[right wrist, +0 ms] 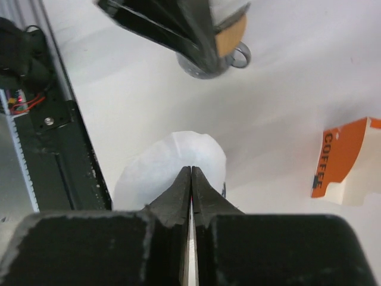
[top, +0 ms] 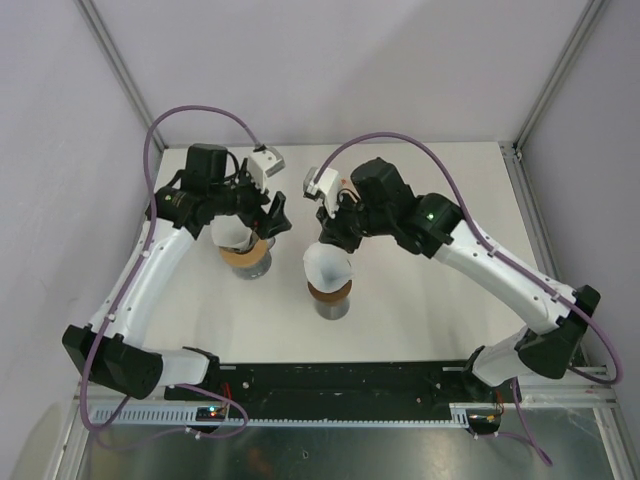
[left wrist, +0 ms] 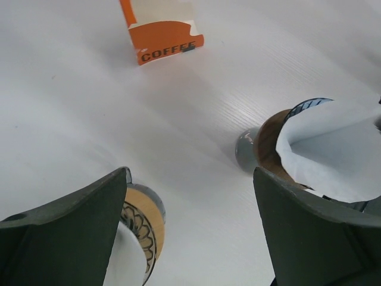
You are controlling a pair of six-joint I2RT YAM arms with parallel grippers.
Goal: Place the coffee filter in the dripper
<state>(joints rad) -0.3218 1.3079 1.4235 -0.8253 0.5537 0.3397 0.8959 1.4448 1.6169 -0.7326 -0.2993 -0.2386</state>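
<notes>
Right wrist: right gripper (right wrist: pixel 190 173) has its jaws flat together with the tips above the coffee filter (right wrist: pixel 149 167), clear of its rim. It reads as shut on nothing, with the paper beyond the tips.

Top external: that filter sits in the centre dripper (top: pixel 330 298), standing high and puffed above the collar. I'd call it not fully seated.

Left gripper (left wrist: pixel 190 171) is wide open and holding nothing. One finger hangs right over the left dripper (left wrist: pixel 146 226), which has its own filter (left wrist: pixel 128 262).

Risks as I see them:
- If I pinch the paper and lift, the filter comes back out, or drags the dripper over. It looks tall on a narrow base.
- If I push down with closed jaws, the cone wall could crease or tear, or fold in lopsided.
- If I leave it as it sits, the paper may spring up and stay proud.
- The two grippers are near each other over the table (top: pixel 440 300). A sideways retreat could clip the other arm or knock the left dripper.
- The coffee box (left wrist: pixel 164 39) is well apart, so no concern there.
</notes>
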